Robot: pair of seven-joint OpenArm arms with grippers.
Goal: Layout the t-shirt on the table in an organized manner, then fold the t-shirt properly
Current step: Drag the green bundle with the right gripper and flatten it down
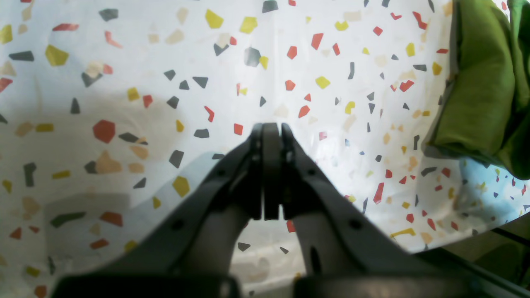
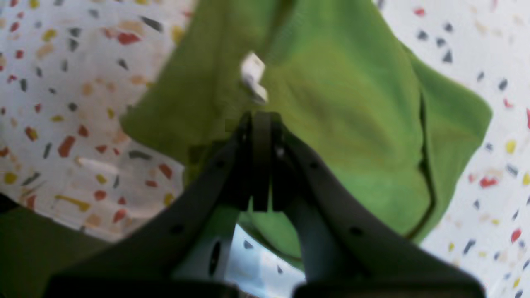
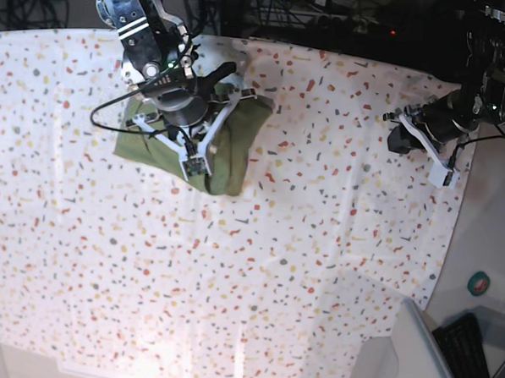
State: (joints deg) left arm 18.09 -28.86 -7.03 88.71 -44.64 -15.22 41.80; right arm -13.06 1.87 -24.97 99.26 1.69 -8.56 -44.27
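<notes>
The t-shirt (image 3: 229, 145) is lying bunched in a crumpled heap on the speckled tabletop (image 3: 257, 265), toward its far edge as seen in the base view. The right gripper (image 2: 261, 118) is being held directly above this heap, with its fingers (image 2: 244, 124) pressed together and nothing caught between them; green cloth is being seen below and beyond the tips in the right wrist view. Whether the tips are touching the cloth cannot be told. A small white label (image 2: 253, 76) is showing on the fabric just past the fingertips.

The left gripper (image 1: 271, 128) is being held well apart from the garment, above bare speckled cloth near the tabletop's side edge. Its fingers (image 1: 256, 136) are likewise closed on nothing. In the left wrist view, a fold of the green shirt (image 1: 480, 82) is being seen at the picture's right edge, well away from the tips.

A grey bin (image 3: 413, 358) is partly visible at the lower corner of the base view; its inside cannot be made out.

Much of the garment is being hidden in the base view by the right arm (image 3: 169, 91) and its cables, so sleeves and collar cannot be told apart. The right wrist view is blurred, and the label's print cannot be read. The shirt is cut off at the top of that view.
</notes>
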